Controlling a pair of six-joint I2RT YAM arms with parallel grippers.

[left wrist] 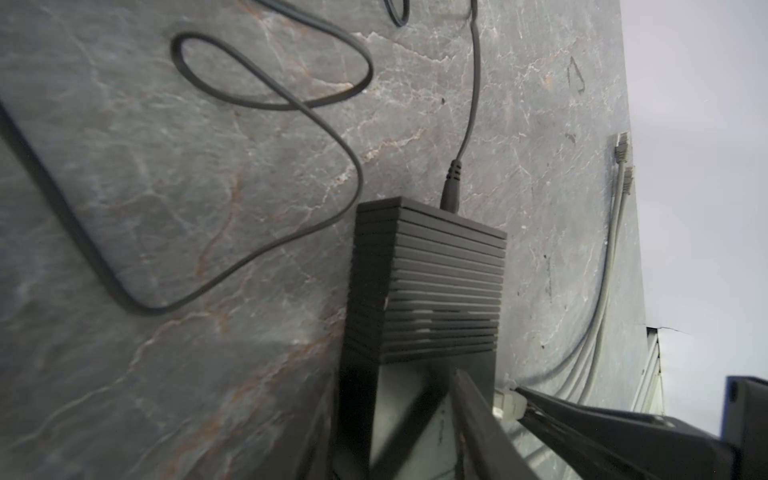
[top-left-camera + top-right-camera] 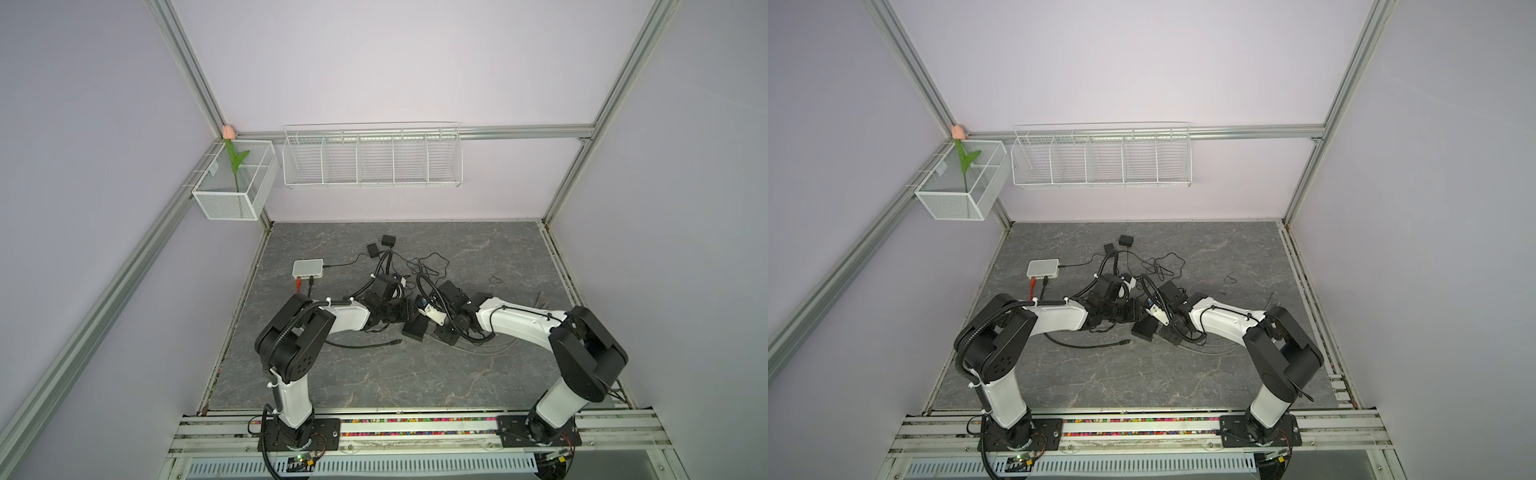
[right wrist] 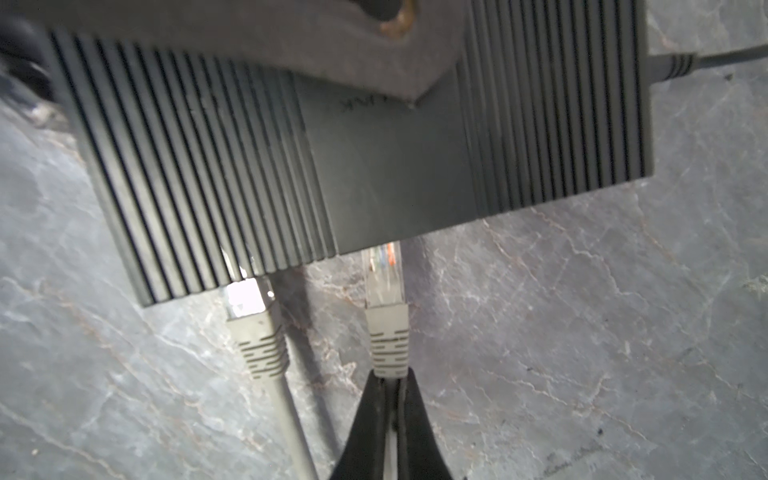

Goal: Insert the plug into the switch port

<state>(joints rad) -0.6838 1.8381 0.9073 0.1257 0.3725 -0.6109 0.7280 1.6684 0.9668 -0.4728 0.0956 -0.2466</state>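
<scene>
Enclosure: lilac walls (image 2: 374, 62), aluminium frame (image 2: 187, 62).
Surface: grey marbled tabletop (image 2: 415, 374).
Wire rack (image 2: 372, 158) on the wall at 12 o'clock.
Mesh basket (image 2: 232, 199) with artificial tulip (image 2: 229, 132) at 10 o'clock.
White network box (image 2: 308, 268) at 10 o'clock on the tabletop.
Centre: black switch (image 3: 386, 166), clamped by left gripper (image 2: 411, 318).
Right gripper (image 3: 388, 386) pinched closed on grey cable (image 3: 390, 449) just behind Ethernet plug (image 3: 384, 282). The plug's clear tip meets the switch's port edge; seating unclear.
</scene>
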